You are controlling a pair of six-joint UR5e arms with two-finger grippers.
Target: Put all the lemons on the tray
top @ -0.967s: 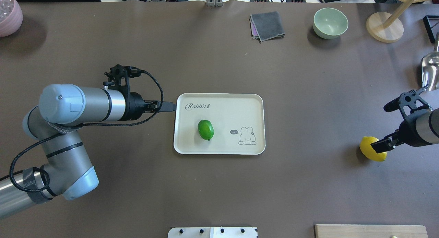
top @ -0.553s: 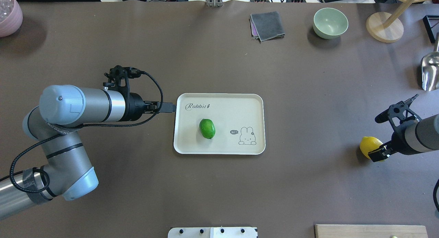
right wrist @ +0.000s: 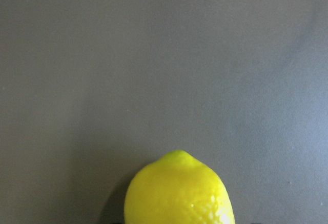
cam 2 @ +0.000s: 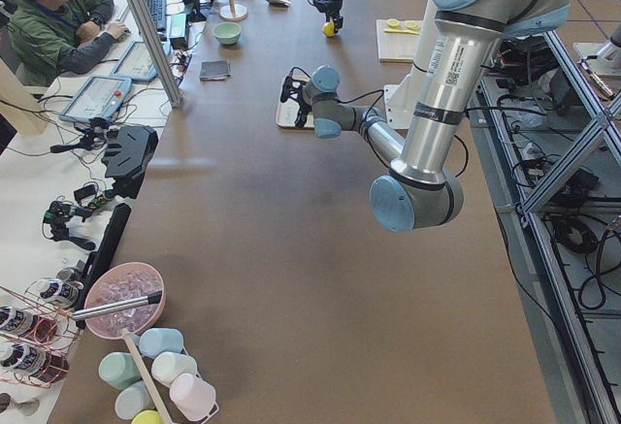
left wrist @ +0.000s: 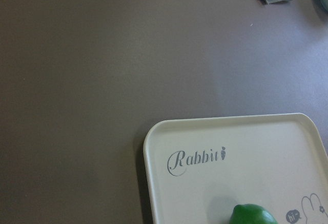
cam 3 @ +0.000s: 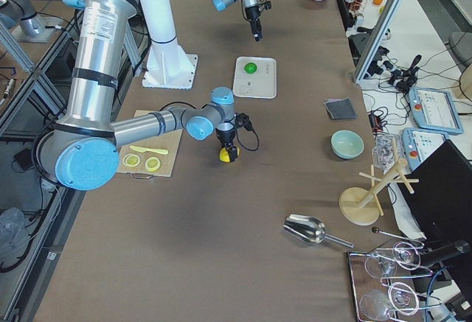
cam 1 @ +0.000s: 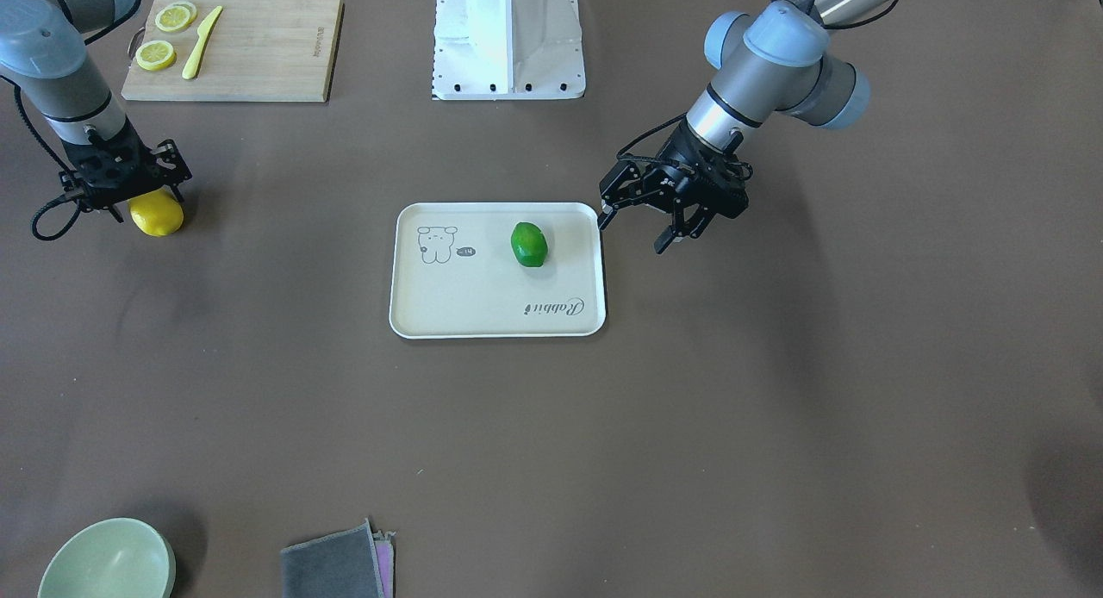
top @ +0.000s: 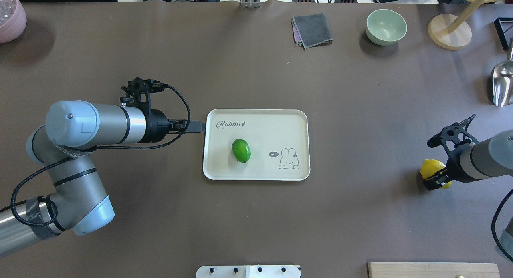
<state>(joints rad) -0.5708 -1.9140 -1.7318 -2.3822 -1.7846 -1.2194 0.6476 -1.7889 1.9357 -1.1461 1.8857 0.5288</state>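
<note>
The green lemon [top: 241, 150] lies on the beige Rabbit tray [top: 296, 121], left of the cartoon; it also shows in the front view [cam 1: 528, 244] and at the bottom edge of the left wrist view [left wrist: 253, 215]. The yellow lemon [top: 432, 167] rests on the table far right of the tray, and also shows in the front view [cam 1: 158, 215] and the right wrist view [right wrist: 178, 193]. My right gripper [top: 436, 181] sits low over it, jaws apart on either side, not lifting it. My left gripper [cam 1: 639, 228] is open and empty just off the tray's left edge.
A wooden cutting board [cam 1: 250, 51] with lemon slices and a pale yellow knife lies near the robot's base. A green bowl [top: 385, 26], a wooden stand [top: 449, 31] and a metal scoop [top: 503, 83] are at the far right, and a grey cloth is at the back, just right of the middle.
My right wrist has moved left and down over the yellow lemon, which stayed in place. The green lemon rocked slightly on the tray. The left arm has not moved.
</note>
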